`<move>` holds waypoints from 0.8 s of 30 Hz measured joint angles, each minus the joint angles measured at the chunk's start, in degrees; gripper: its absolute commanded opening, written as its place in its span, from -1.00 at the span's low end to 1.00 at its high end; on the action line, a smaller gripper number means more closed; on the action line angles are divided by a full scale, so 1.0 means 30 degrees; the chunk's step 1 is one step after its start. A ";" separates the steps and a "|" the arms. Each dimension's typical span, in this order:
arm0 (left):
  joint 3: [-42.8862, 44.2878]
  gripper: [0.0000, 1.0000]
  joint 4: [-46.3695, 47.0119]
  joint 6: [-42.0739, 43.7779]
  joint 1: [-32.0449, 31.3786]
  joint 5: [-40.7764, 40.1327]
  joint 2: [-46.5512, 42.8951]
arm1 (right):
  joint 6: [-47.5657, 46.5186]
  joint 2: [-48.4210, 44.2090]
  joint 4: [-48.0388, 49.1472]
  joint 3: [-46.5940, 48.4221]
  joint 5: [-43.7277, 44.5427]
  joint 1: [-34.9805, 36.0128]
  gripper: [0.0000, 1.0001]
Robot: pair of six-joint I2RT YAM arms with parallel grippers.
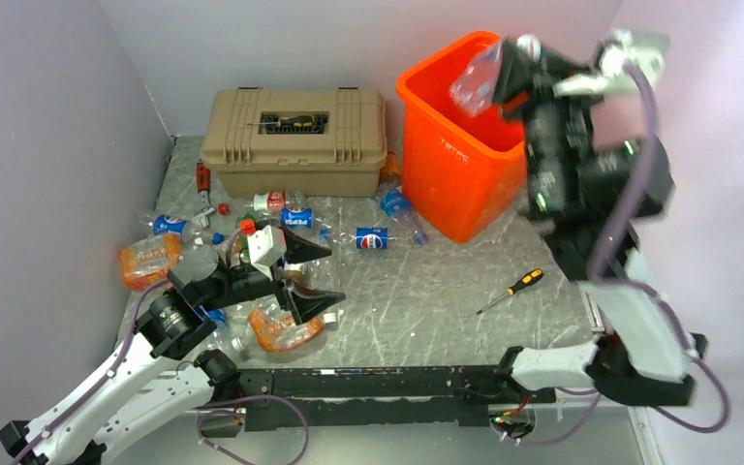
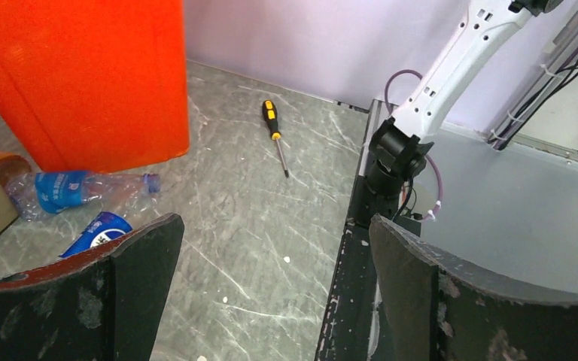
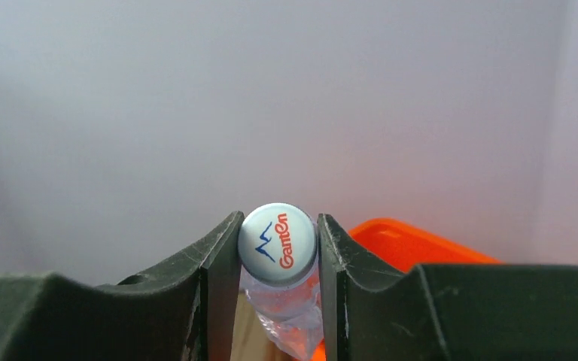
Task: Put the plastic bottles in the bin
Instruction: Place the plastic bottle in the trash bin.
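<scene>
High at the back right, my right gripper (image 1: 504, 70) is shut on a clear crushed bottle (image 1: 473, 79) above the mouth of the orange bin (image 1: 455, 174). The right wrist view shows its white cap (image 3: 277, 244) pinched between the jaws of that gripper (image 3: 279, 219), with the bin's rim (image 3: 414, 244) below. My left gripper (image 1: 308, 276) hangs open and empty over the table's left half (image 2: 276, 226). An orange-wrapped crushed bottle (image 1: 283, 332) lies just below it. Several more bottles lie around: a Pepsi one (image 1: 373, 239), a blue-labelled one (image 2: 68, 188) beside the bin (image 2: 83, 75), an orange one (image 1: 150, 257).
A tan latched toolbox (image 1: 295, 140) stands at the back, left of the bin. A yellow-handled screwdriver (image 1: 513, 289) (image 2: 275, 131) lies on the grey table in front of the bin. A black rail (image 1: 378, 383) runs along the near edge. Walls close in on both sides.
</scene>
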 measured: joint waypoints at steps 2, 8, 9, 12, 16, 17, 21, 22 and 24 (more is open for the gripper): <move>0.0000 0.99 -0.0044 0.0117 -0.0007 -0.0277 -0.0007 | 0.0372 0.2353 -0.0765 0.2907 -0.0503 -0.2856 -1.00; 0.0000 0.99 -0.0168 0.0481 -0.0022 -0.1268 -0.0051 | 0.2361 0.6324 -0.3155 0.3942 -0.1472 -0.9041 -1.00; 0.0000 0.99 -0.0211 0.0532 -0.0022 -0.1464 -0.0058 | 0.2863 0.6790 -0.3497 0.3942 -0.1690 -0.9894 -1.00; -0.0007 0.99 -0.0350 0.0743 -0.0022 -0.2025 -0.0197 | 0.3883 0.7628 -0.3927 0.3759 -0.1953 -1.1876 -1.00; -0.0007 0.99 -0.0510 0.0896 -0.0022 -0.2514 -0.0408 | 0.5428 0.7890 -0.3993 0.3453 -0.2681 -1.3755 -1.00; -0.0007 0.99 -0.0532 0.0947 -0.0022 -0.2586 -0.0423 | 0.5974 0.7890 -0.3920 0.3330 -0.2973 -1.4171 -1.00; -0.0007 0.99 -0.0816 0.1144 -0.0036 -0.3024 -0.0554 | 0.7563 0.8087 -0.3803 0.2535 -0.3606 -1.5365 -1.00; -0.0007 0.99 -0.0874 0.1158 -0.0044 -0.3111 -0.0605 | 0.7883 0.8269 -0.3840 0.2404 -0.3781 -1.5518 -1.00; -0.0007 0.99 -0.0954 0.1260 -0.0058 -0.3337 -0.0794 | 0.8473 0.8786 -0.3905 0.2149 -0.4058 -1.5693 -1.00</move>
